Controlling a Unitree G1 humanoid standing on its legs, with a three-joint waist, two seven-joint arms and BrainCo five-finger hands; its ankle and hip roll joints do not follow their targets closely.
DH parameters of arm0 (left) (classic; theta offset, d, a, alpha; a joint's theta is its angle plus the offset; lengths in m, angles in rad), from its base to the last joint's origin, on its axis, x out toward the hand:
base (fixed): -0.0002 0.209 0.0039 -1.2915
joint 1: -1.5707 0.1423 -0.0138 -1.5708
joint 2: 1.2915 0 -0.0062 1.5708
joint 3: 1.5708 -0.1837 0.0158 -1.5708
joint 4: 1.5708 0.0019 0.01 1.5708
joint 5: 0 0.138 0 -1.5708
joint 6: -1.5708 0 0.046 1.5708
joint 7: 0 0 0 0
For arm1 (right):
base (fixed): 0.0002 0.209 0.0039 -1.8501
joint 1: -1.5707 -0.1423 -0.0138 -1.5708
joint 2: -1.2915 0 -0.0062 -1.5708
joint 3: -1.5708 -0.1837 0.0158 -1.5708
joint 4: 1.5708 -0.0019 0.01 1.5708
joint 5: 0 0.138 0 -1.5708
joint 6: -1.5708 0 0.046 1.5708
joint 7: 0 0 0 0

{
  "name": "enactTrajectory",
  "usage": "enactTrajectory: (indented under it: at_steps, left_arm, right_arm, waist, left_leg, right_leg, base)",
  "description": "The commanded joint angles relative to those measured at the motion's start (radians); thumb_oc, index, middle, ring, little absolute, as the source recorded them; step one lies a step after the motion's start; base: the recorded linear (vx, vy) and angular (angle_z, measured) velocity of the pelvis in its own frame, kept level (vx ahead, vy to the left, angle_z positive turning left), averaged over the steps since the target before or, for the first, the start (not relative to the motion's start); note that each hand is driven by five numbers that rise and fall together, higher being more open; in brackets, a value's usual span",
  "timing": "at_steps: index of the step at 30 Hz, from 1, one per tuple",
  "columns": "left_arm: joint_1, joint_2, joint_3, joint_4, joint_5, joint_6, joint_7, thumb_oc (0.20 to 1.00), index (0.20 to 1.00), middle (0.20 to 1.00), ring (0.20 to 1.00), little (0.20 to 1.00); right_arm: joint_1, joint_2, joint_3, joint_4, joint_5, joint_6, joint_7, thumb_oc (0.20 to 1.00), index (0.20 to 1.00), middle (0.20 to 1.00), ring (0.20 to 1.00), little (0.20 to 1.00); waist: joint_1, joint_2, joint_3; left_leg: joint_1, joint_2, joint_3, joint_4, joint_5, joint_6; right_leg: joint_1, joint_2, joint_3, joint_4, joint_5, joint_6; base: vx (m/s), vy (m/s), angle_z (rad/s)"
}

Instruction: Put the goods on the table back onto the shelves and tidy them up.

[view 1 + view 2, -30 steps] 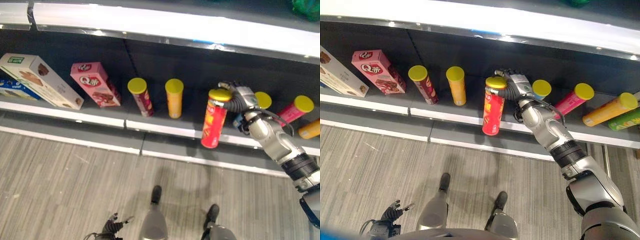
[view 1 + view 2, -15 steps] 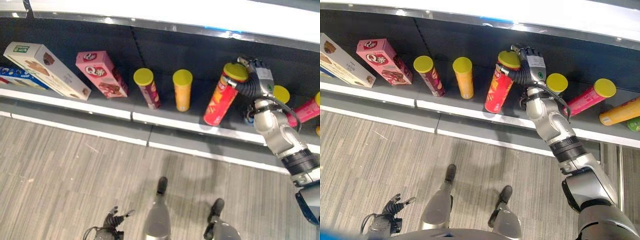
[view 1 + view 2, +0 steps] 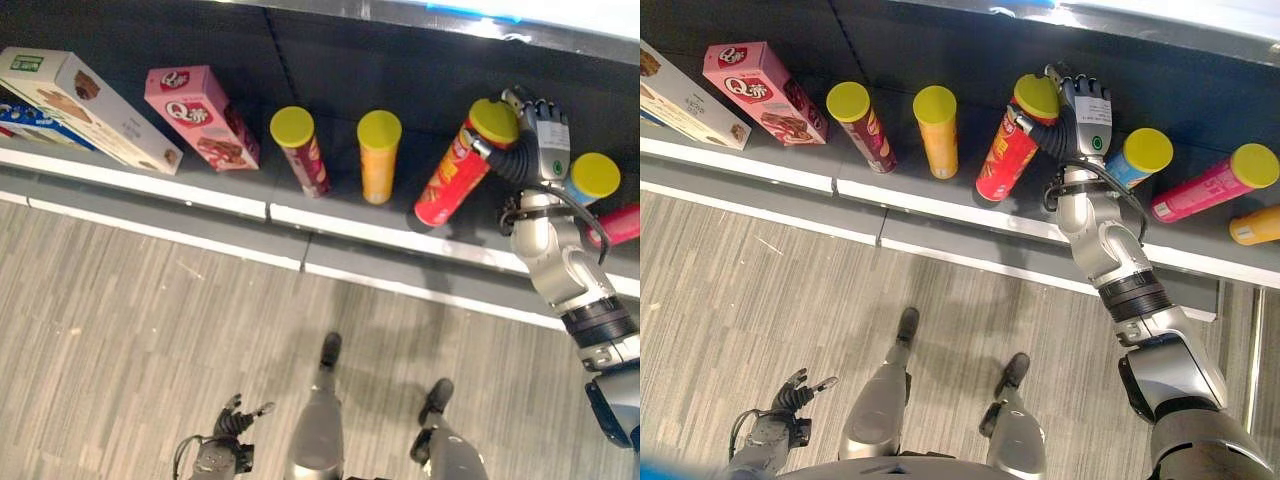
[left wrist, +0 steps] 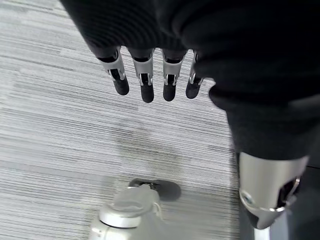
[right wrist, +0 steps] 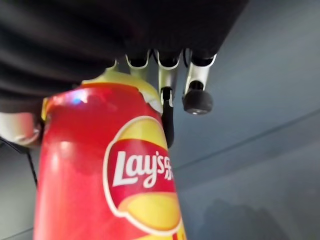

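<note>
A red chip can (image 3: 457, 172) with a yellow lid leans on the dark shelf (image 3: 250, 195), its base resting near the shelf's front lip. My right hand (image 3: 537, 140) is curled round its lidded top; in the right wrist view the red can (image 5: 107, 170) sits under the fingers (image 5: 196, 97). To its left stand an orange can (image 3: 379, 157) and a maroon can (image 3: 299, 150), both with yellow lids. My left hand (image 3: 228, 442) hangs low over the floor with relaxed fingers (image 4: 145, 82), holding nothing.
A pink box (image 3: 199, 116) and a white box (image 3: 92, 109) lean on the shelf's left part. Right of my hand stand a blue can with a yellow lid (image 3: 1137, 160), a pink can (image 3: 1215, 182) and an orange can (image 3: 1260, 224). Grey striped floor (image 3: 120, 330) lies below.
The red can has gone deeper onto the shelf and its base now rests there, still tilted. The head camera has shifted, moving the whole shelf higher in view.
</note>
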Motion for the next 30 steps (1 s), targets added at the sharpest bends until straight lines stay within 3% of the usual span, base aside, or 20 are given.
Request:
enactTrajectory:
  at_steps: [1,17,30]
  left_arm:
    - [-0.039,0.036,-0.056,0.040,-0.019,-0.023,0.020,1.000,1.000,1.000,1.000,1.000]
    - [-0.068,0.036,-0.079,0.003,-0.039,-0.042,0.022,1.000,1.000,1.000,1.000,1.000]
    - [-0.055,0.033,-0.053,-0.026,-0.036,-0.037,0.018,1.000,1.000,1.000,1.000,1.000]
  right_arm:
    - [-0.107,-0.055,-0.040,-0.006,-0.057,-0.009,-0.081,0.200,0.200,0.200,0.200,0.200]
    - [-0.174,-0.174,-0.068,-0.026,-0.129,0.035,-0.163,0.200,0.200,0.200,0.200,0.200]
    - [-0.037,-0.173,-0.146,-0.201,-0.161,0.010,-0.141,0.200,0.200,0.200,0.200,0.200]
  waist:
    - [0.014,-0.009,-0.024]
    - [0.012,0.040,0.005]
    - [-0.020,0.053,0.019]
  left_leg:
    - [0.009,-0.026,-0.004,0.007,-0.082,0.006]
    - [-0.080,-0.045,-0.017,0.004,-0.055,0.001]
    - [-0.090,-0.056,-0.014,0.003,-0.058,0.003]
  right_leg:
    - [-0.030,-0.053,0.077,0.031,-0.044,0.029]
    - [-0.109,-0.069,0.073,0.036,-0.026,0.036]
    - [-0.125,-0.083,0.070,0.038,-0.018,0.041]
  base:
    - [-0.04,0.011,0.03]
    - [-0.03,0.011,0.03]
    - [0.00,0.002,0.01]
